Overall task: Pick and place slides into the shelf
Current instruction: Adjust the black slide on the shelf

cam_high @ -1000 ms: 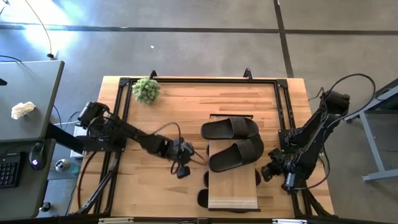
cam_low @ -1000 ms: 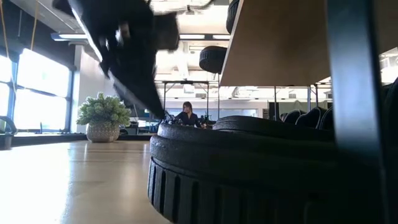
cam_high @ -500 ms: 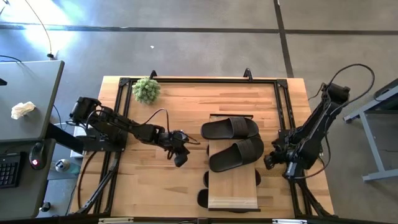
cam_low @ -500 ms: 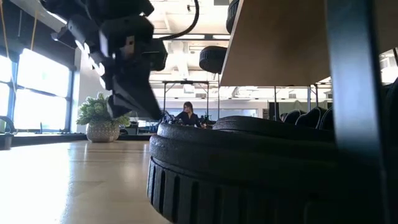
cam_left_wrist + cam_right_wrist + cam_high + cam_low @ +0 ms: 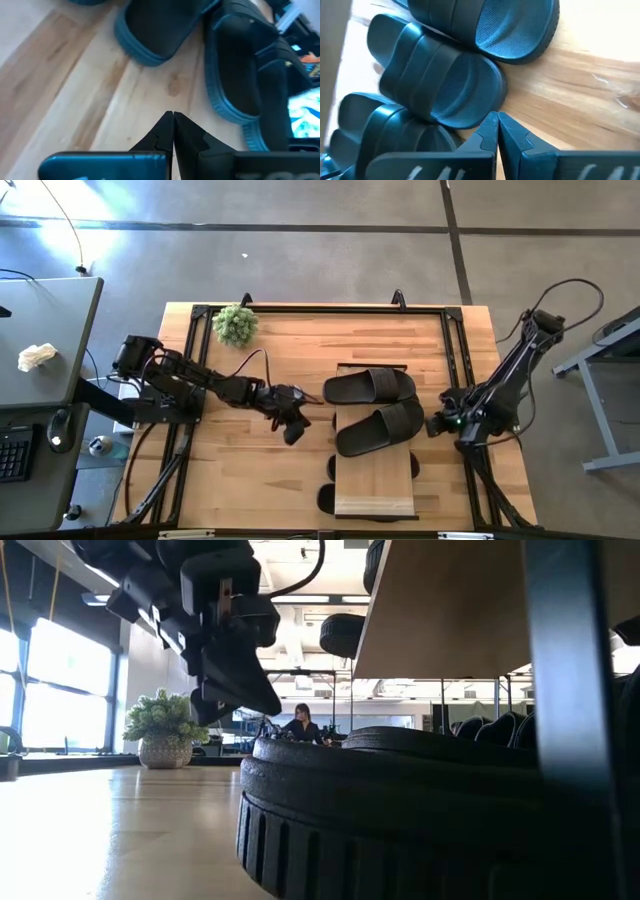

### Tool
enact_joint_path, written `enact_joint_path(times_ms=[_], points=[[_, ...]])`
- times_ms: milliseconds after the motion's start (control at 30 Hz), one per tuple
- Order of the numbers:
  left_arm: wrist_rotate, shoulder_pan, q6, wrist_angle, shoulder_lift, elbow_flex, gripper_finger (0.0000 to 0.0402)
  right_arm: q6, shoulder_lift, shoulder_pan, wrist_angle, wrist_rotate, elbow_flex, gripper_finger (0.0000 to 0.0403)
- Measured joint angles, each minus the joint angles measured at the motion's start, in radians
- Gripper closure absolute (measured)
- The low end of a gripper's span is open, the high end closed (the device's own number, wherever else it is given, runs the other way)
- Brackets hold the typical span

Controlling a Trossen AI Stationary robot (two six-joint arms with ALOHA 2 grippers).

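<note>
With two slides (image 5: 372, 408) lying across the shelf (image 5: 375, 480) top, we kept both end effectors, left (image 5: 292, 427) and right (image 5: 437, 423), closed, empty, flanking them.

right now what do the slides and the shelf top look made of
Slides: likely matte black rubber or foam, with a fine dimpled footbed and a ribbed sole edge, no shine. Shelf top: pale wood plank with a smooth finish.
</note>
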Motion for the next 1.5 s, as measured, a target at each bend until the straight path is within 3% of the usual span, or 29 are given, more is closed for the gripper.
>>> enact_joint_path(times_ms=[167,333,467,633,767,933,1133,1500], points=[[0.011,-0.002,-0.001,0.028,0.0,0.0,0.0402,0.022,-0.05,-0.016,-0.002,-0.006,0.0,0.0403],[0.072,-0.001,-0.119,0.112,0.0,0.0,0.0402,-0.021,-0.069,-0.038,0.024,-0.046,0.011,0.0403],[0.155,-0.021,-0.173,0.201,-0.001,0.0,0.0402,-0.111,-0.073,-0.024,-0.052,-0.109,0.088,0.0403],[0.161,-0.055,-0.154,0.193,-0.052,0.013,0.0402,-0.263,-0.07,0.001,-0.152,-0.105,0.227,0.0403],[0.129,-0.083,-0.13,0.202,-0.079,0.051,0.0402,-0.384,-0.065,0.001,-0.144,-0.05,0.277,0.0403],[0.087,-0.118,-0.13,0.161,-0.082,0.12,0.0402,-0.442,-0.049,-0.013,-0.126,-0.083,0.259,0.0403],[-0.038,-0.157,-0.131,-0.026,-0.08,0.196,0.0402,-0.45,-0.03,-0.013,-0.098,-0.016,0.257,0.0403],[-0.176,-0.234,-0.076,-0.024,0.025,0.302,0.0402,-0.433,-0.03,-0.015,-0.107,0.049,0.257,0.0403]])
